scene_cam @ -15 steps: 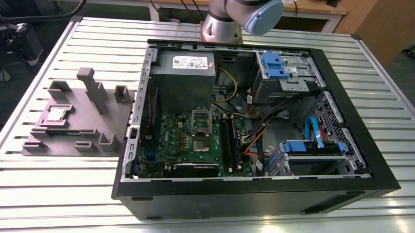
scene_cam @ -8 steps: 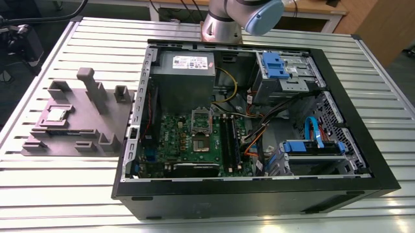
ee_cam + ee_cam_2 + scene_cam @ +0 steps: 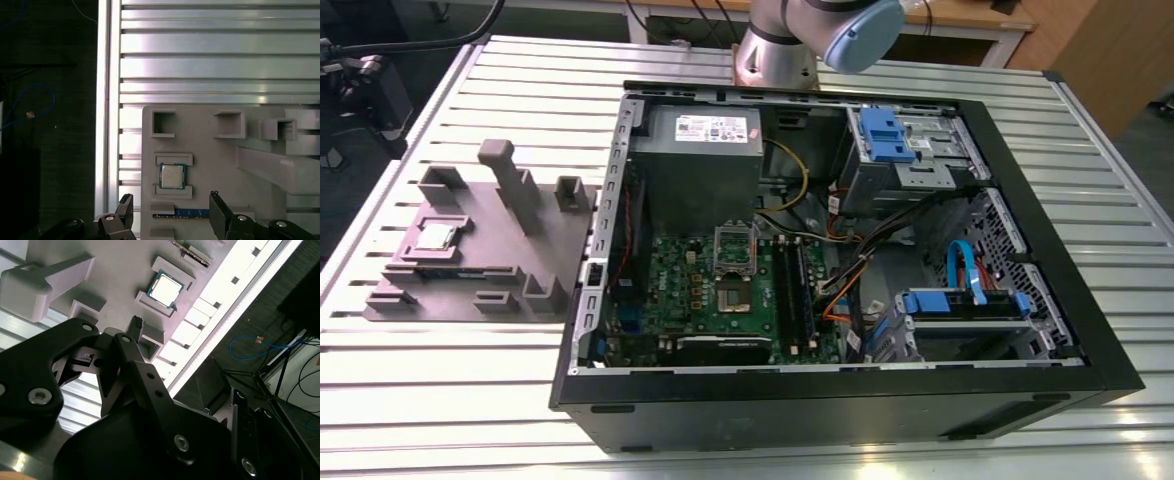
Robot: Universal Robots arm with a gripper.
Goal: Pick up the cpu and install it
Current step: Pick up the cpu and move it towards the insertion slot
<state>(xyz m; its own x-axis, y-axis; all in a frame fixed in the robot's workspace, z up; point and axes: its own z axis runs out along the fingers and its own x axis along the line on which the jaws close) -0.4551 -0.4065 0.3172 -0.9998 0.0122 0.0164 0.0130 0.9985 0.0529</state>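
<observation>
1. The cpu [image 3: 438, 236] is a small, flat, square chip with a shiny silver-grey top and a thin darker rim.
2. It lies flat, face up, seated in a shallow framed recess of the grey tray [image 3: 478, 288], near the tray's edge on the exterior view's left.

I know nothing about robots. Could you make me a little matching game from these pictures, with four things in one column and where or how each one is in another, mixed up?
Things:
1. small flat silver square cpu
2. green motherboard
3. grey plastic block tray
4. black gripper

Place or state:
A. open, nothing between its fingers
B. lying on the slatted metal table, to the exterior view's left of the case
C. seated in a recess of the grey tray
D. inside the open black computer case

Pairs: 1-C, 2-D, 3-B, 4-A.
</observation>
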